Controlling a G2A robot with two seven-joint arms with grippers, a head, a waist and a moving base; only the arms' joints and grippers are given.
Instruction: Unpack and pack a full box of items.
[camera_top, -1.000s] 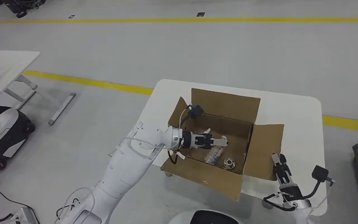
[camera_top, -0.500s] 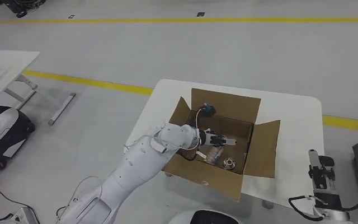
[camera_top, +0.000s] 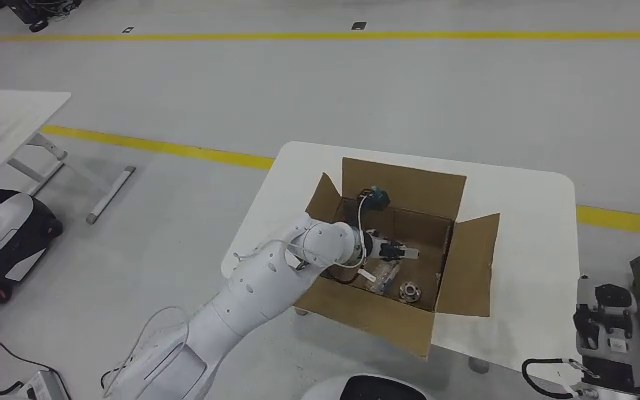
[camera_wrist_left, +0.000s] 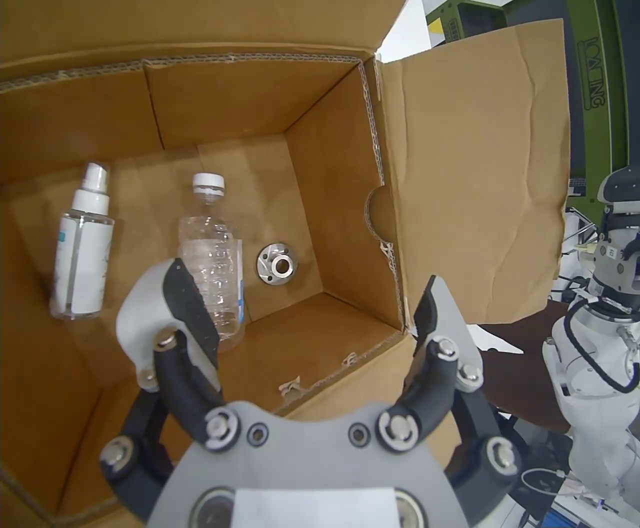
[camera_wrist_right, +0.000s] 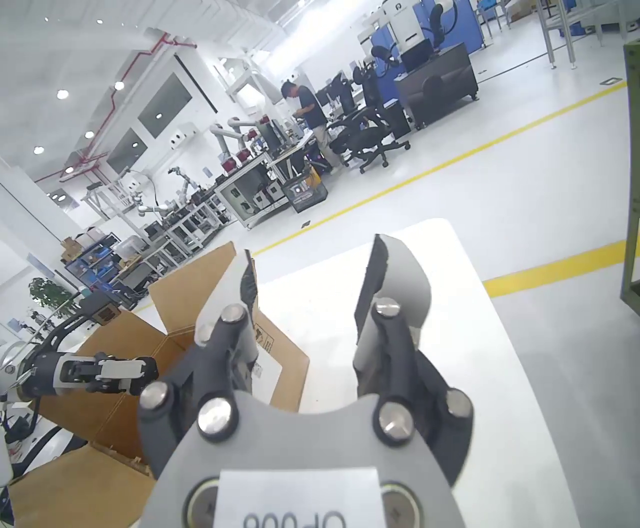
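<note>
Since a second ago our left arm has pushed deeper over the box (camera_top: 400, 185), and our right arm has backed away from the right-hand flap toward the table's (camera_top: 520, 200) right edge. Starting on the left, the left gripper (camera_wrist_left: 300, 285) hangs inside the open top of the cardboard box, fingers (camera_wrist_left: 187, 295) spread wide with nothing between them. Down on the box floor we see three items. A spray bottle (camera_wrist_left: 82, 250) with a white nozzle lies flat. Near it lies a clear water bottle (camera_wrist_left: 212, 250) with a white cap, also on its side. Just beside that, close to the box wall, sits a small metal flange (camera_wrist_left: 276, 264). All four flaps stand open. Moving right across the white table, the right flap leans outward. Farther right, well apart from the box, the right gripper (camera_wrist_right: 312, 260) holds at the table's edge, fingers parted and empty, pointing toward the table's far side, with the box off to its left.
</note>
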